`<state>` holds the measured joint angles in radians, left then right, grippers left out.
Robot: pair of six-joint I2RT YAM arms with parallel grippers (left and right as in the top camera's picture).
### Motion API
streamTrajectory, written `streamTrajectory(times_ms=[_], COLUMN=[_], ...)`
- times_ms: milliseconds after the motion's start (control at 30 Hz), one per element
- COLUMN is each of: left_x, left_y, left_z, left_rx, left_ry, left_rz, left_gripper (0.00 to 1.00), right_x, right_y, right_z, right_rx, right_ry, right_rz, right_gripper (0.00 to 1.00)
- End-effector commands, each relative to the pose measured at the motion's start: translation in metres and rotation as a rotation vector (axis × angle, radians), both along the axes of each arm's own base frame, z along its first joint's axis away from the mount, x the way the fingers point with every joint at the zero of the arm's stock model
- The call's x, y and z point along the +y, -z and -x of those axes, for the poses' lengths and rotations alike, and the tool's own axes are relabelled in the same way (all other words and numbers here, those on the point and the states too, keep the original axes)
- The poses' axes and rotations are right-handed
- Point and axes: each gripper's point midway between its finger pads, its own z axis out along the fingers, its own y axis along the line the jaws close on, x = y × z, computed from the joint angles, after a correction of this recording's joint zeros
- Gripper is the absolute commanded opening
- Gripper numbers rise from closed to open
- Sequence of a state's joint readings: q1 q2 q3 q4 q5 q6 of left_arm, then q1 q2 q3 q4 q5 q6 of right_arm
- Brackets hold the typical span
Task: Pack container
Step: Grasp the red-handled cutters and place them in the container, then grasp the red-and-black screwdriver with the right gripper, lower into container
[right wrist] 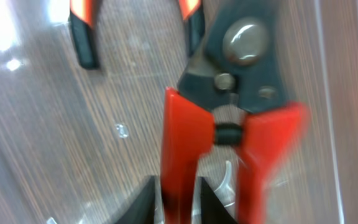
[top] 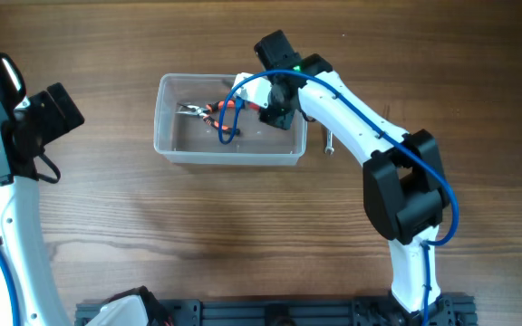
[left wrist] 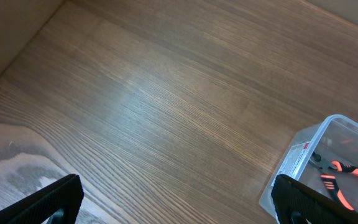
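Container (top: pixel 232 158), clear plastic, sat on the wooden table (top: pixel 152 235), with orange-handled pliers (top: pixel 198 110) lying inside toward its left end. The right gripper (right wrist: pixel 182 198) reached down into its right end. Its fingers appeared clamped on one handle of the red-handled cutters (right wrist: pixel 188 137), though the wrist view was blurred. The left gripper (left wrist: pixel 178 204) hovered over the table well to the left, jaws spread wide and holding nothing. A small metal bit (top: pixel 329 143) lay on the table just beside the right wall.

Wooden table (top: pixel 152 235): container (top: pixel 225 158), small metal piece (top: pixel 329 142)
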<state>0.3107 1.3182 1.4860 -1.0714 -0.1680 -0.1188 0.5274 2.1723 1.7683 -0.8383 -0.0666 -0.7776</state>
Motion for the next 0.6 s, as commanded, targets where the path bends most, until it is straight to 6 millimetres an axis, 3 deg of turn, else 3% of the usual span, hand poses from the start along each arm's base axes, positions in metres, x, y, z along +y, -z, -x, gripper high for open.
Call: streamTrajectory(times_ms=[0,100,167,300,400,433,500,567], left_x=[0.004,0.004,0.004,0.004,0.004,0.004,0.004,0.004], left_y=[0.000,0.000,0.000,0.000,0.000,0.000,0.000,0.000], left_z=[0.001,0.001,0.001,0.001,0.001,0.001,0.001,0.001], left_rx=[-0.004,-0.004,-0.004,-0.004,-0.004,-0.004,-0.004,-0.004], left_ry=[-0.028,-0.028,-0.028,-0.028,-0.028,-0.028,-0.028,-0.028], left_rz=[0.004,0.004,0.004,0.004,0.004,0.004,0.004,0.004], left_gripper=[1.00,1.00,1.00,1.00,1.00,1.00,1.00,1.00], right_x=[0.014,0.005,-0.007,-0.027,-0.044,-0.056,-0.088,-0.134], right_y=[-0.001,-0.013,-0.032,-0.107,-0.181,-0.212,-0.252,-0.259], right_z=[0.009,0.000,-0.006,-0.009,-0.007,-0.007,-0.007,-0.007], right_rx=[0.011,-0.038,-0.093,-0.234,-0.345,-0.389,-0.424,-0.401], right_ry=[-0.024,0.075,0.114,0.245,0.380,0.470,0.663,0.865], right_rz=[-0.011,0.039,0.084,0.047,-0.106,-0.191,-0.331,-0.377], right_gripper=[0.50,0.55,0.54,0.53,0.63,0.70,0.82,0.87])
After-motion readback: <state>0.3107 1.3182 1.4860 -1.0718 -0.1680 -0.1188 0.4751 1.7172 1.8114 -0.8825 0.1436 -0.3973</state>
